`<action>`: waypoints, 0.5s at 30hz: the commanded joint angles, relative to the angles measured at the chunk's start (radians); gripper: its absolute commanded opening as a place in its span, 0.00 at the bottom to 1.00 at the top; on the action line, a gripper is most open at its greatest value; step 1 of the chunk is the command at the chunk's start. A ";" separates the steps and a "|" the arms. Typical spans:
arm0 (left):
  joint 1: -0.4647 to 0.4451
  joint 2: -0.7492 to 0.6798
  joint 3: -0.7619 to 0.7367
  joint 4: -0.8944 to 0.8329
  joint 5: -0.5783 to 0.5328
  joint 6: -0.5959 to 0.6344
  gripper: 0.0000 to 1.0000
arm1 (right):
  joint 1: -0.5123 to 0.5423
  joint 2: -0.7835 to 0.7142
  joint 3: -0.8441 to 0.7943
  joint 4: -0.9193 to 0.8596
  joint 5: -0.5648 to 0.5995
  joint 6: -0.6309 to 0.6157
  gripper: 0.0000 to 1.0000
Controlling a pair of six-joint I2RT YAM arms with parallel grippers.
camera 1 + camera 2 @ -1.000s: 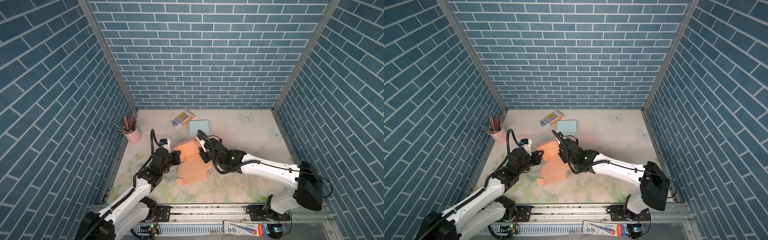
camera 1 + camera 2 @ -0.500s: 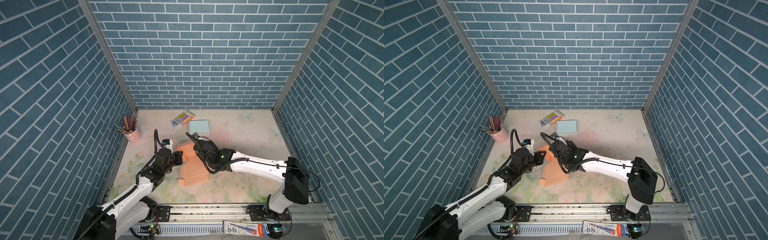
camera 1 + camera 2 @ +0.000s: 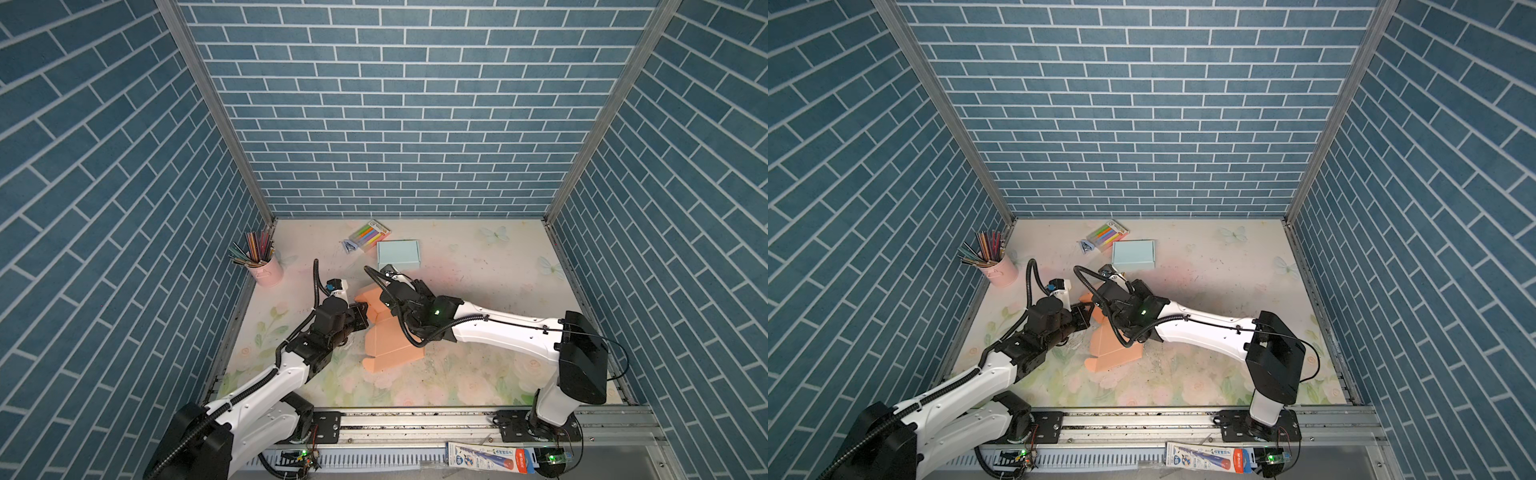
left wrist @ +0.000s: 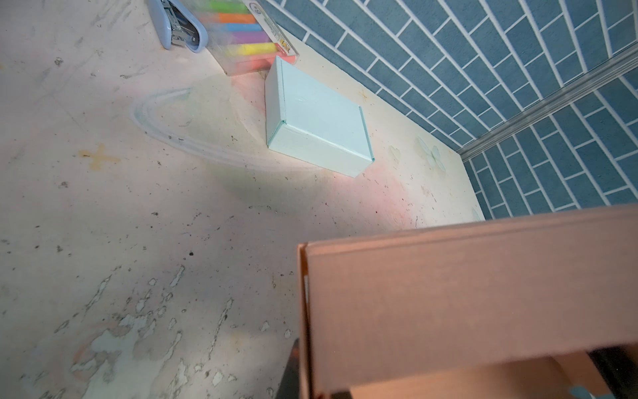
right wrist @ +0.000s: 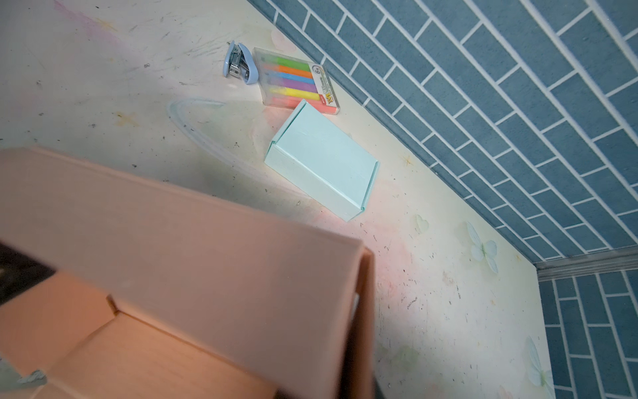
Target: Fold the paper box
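**A:** What had the left tool (image 3: 362, 311) got?

**B:** It was pinched right down on a thin upright wall of the salmon-orange paper box (image 3: 390, 345), at the box's left edge. The right tool (image 3: 386, 296) sat over the same far end from the other side. Cardboard hid its fingers from me, so I couldn't tell how wide it stood or whether it gripped.

**A:** And the box itself?

**B:** It was half made up and held up off the worn floral surface (image 3: 478, 374) between the two tools. Its far wall was raised and the nearer panels lay low.

**A:** How would it handle?

**B:** Light, I'd judge, and stiff only across its panels. It would hinge at the creases, slide if pushed, and crush under a hard squeeze. It was best held at a wall edge near a crease.

**A:** Room to move?

**B:** It was open to the right and front. The closed pale blue cardboard box (image 3: 397, 254) lay just behind the right tool, with the clear case of coloured highlighters (image 3: 371, 235) beyond it. The pink cup of coloured pencils (image 3: 266, 270) stood off at the surface's left edge.
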 commanded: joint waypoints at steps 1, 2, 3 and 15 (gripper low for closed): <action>-0.020 -0.003 0.020 0.036 0.006 -0.007 0.00 | -0.004 0.006 -0.003 0.008 0.085 -0.053 0.16; -0.023 -0.002 0.020 0.039 0.004 -0.009 0.01 | -0.004 0.002 -0.005 0.013 0.089 -0.056 0.15; -0.024 -0.002 0.021 0.038 0.001 -0.010 0.01 | -0.004 -0.001 -0.008 0.018 0.093 -0.060 0.13; -0.073 -0.012 0.033 0.040 -0.037 -0.026 0.01 | -0.004 -0.013 -0.025 0.034 0.149 -0.073 0.02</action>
